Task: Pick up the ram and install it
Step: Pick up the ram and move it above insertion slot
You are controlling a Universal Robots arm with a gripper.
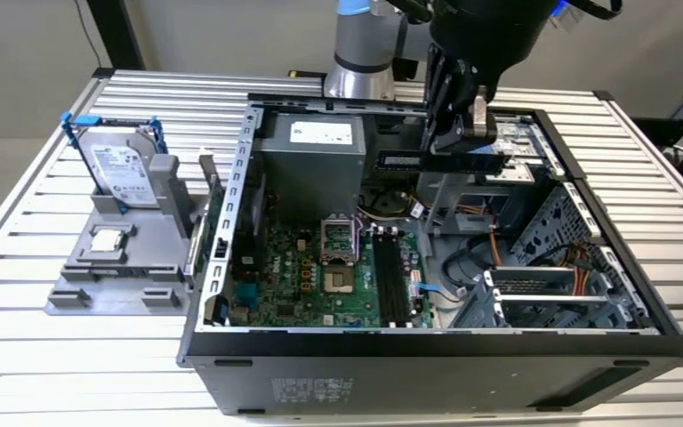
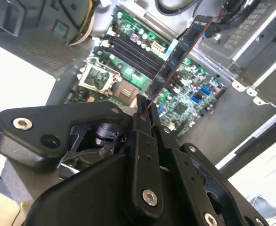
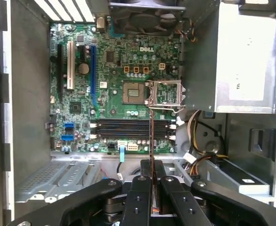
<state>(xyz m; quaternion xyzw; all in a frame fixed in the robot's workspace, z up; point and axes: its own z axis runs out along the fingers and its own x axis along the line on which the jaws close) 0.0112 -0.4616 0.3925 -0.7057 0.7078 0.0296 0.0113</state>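
My gripper (image 1: 458,147) hangs above the open computer case (image 1: 437,342) and is shut on the ram (image 1: 443,161), a thin dark stick held level over the case's back half. In the second wrist view the ram (image 2: 178,54) sticks out from between the fingers (image 2: 139,110) and slants over the green motherboard (image 2: 185,101). The first wrist view shows the ram (image 3: 150,136) edge-on, crossing the black memory slots (image 3: 124,128) well above them. Those slots (image 1: 391,280) lie empty on the motherboard (image 1: 306,285), to the exterior view's right of the processor socket (image 1: 339,240).
A grey holder (image 1: 116,280) on the exterior view's left carries a silver hard drive with blue rails (image 1: 122,169) and a small square processor chip (image 1: 107,238). Inside the case are a power supply (image 1: 312,156), drive cages (image 1: 543,285) and loose cables (image 3: 199,141).
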